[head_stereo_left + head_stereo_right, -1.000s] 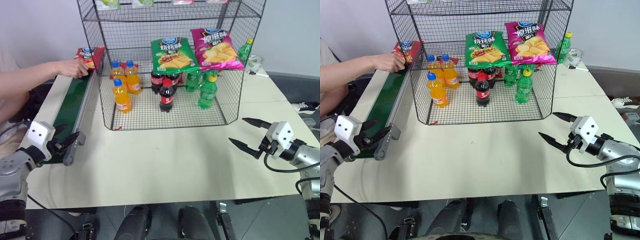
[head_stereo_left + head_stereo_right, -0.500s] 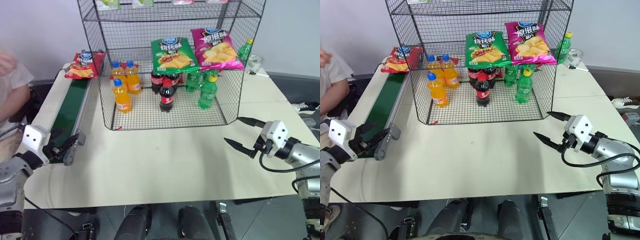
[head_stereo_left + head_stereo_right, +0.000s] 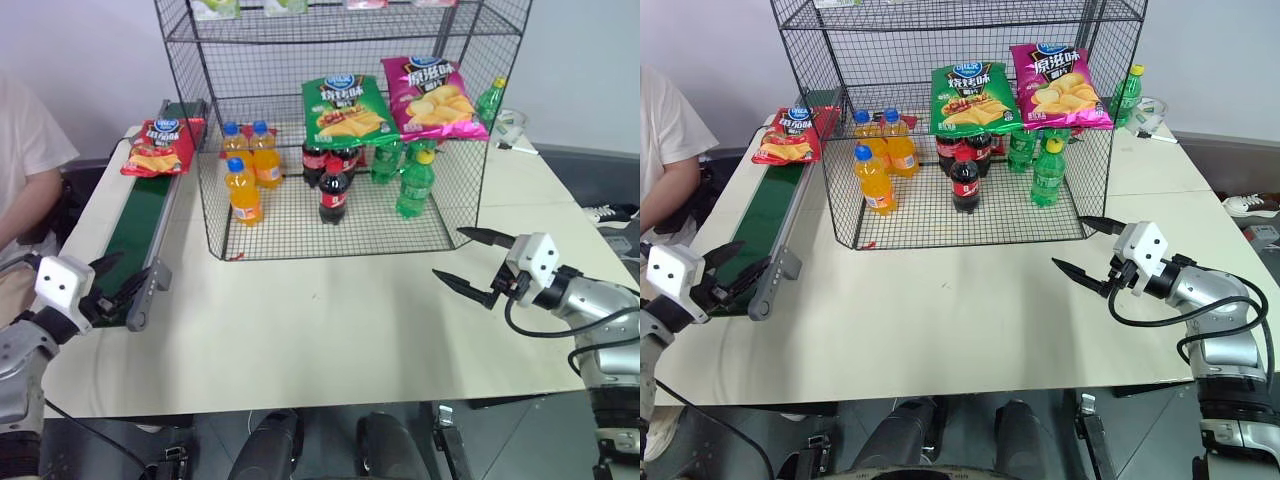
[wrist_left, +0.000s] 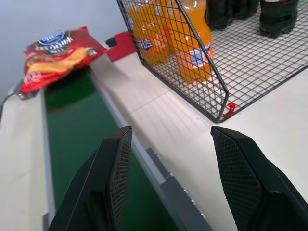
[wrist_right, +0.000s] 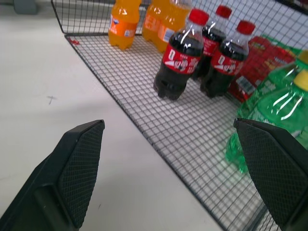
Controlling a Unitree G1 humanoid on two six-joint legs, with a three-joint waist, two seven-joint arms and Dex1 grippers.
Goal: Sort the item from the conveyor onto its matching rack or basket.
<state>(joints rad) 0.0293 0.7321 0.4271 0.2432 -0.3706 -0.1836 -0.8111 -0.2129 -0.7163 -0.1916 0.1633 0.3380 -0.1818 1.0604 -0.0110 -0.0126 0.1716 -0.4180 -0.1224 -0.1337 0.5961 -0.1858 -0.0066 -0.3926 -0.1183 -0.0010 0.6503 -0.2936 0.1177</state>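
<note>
Pickup of red chip bag [image 3: 158, 147], lying at far end of conveyor [image 3: 135, 235] beside rack [image 3: 340, 130]: keep left gripper [image 3: 112, 280], fingers spread, at near end until bag arrives, then pinch one edge; right gripper [image 3: 470, 262] fingers spread, empty over desk [image 3: 330, 330].

Chinese lettering on magenta bag [image 3: 1058, 86], unreadable

Cream table [image 3: 330, 330] (pale wall [image 3: 80, 50] behind), dark floor [image 3: 590, 165].
</note>
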